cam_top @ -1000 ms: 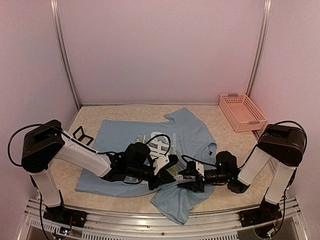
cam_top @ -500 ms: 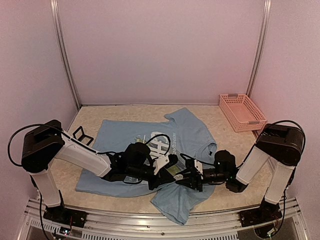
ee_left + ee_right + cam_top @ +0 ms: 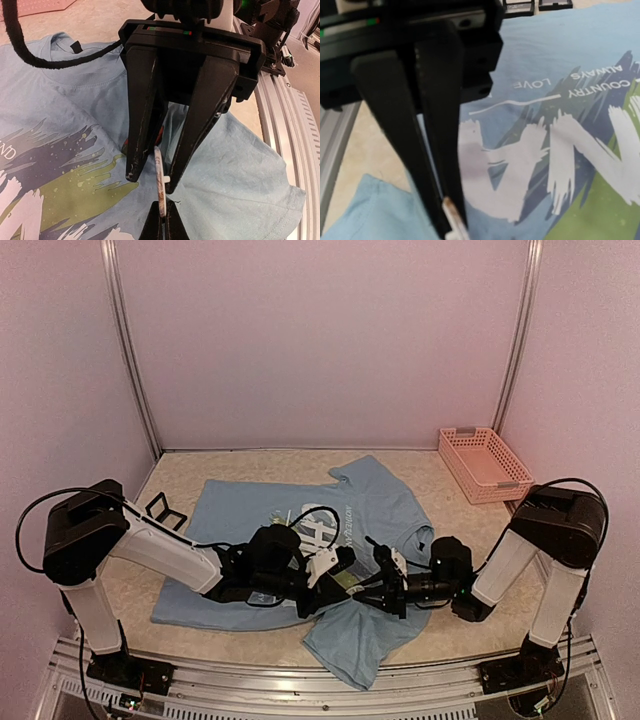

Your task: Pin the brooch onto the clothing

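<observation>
Shirt point(image 3: 372, 508): light blue, short-sleeved, spread chest-up, white lettering and grey-green streaks on chest, near corner rumpled. Brooch point(image 3: 159, 181): thin whitish disc, seen edge-on, upright, pinched at bottom edge in left gripper point(image 3: 161, 214), just over edge of print; possibly touching fabric, hard to tell.

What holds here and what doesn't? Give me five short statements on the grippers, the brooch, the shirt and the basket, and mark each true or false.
1. The left gripper is shut on the brooch. True.
2. The right gripper is shut too. False: its fingers stand apart, one on each side of the brooch.
3. The T-shirt lies in the pink basket. False: it is spread on the table, and the basket stands apart at the far right.
4. The brooch is held over the T-shirt. True.
5. The T-shirt lies print down. False: its print faces up.
</observation>
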You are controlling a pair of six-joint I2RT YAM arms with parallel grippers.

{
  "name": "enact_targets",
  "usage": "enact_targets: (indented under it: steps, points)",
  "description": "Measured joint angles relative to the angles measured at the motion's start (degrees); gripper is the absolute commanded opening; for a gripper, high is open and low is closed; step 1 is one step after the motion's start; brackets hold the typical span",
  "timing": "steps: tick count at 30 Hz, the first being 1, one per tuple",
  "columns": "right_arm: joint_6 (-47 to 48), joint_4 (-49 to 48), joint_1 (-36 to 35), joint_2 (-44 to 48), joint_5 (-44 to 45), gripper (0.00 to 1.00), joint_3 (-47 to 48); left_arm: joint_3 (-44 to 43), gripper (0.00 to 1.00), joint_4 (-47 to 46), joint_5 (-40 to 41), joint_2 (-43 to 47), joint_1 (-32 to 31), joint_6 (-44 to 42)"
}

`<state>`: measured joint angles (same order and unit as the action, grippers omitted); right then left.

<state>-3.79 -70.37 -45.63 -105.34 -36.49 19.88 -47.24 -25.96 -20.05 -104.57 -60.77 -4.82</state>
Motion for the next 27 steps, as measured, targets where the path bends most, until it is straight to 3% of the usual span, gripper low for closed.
enact_targets:
  steps: [14,27]
  points:
    - [-1.5,5.8,0.7,-0.5,-2.1,0.25,3.1,-0.3,0.0,2.1,1.4,0.0,0.0,-1.3]
    - [0.8,12.1,0.8,-0.6,-0.7,0.4,5.7,-1.7,0.0,5.2,3.0,0.0,-0.2,-2.8]
